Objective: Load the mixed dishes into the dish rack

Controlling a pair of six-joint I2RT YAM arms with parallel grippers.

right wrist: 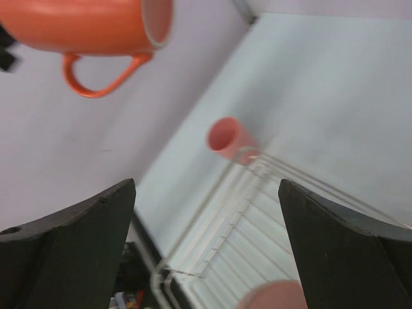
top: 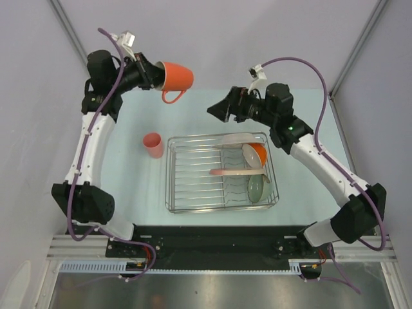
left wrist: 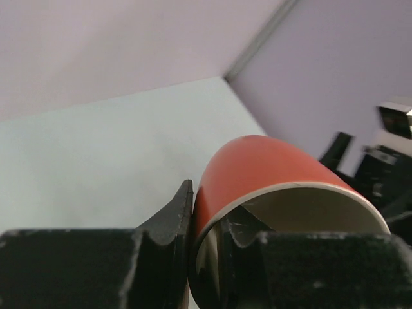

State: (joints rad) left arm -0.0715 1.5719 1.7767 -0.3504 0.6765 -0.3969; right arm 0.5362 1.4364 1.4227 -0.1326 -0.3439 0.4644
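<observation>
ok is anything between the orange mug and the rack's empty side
Nothing visible blocks it. The pink tumbler stands just left of the dish rack, lower than the raised orange mug; the right gripper hovers by the rack's far edge.

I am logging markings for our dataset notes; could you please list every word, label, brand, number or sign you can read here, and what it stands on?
None can be read.
The orange mug, pink tumbler and dish rack show plain surfaces, with no print in any view.
The white cable plugs near the wrists are too small to tell.
</observation>
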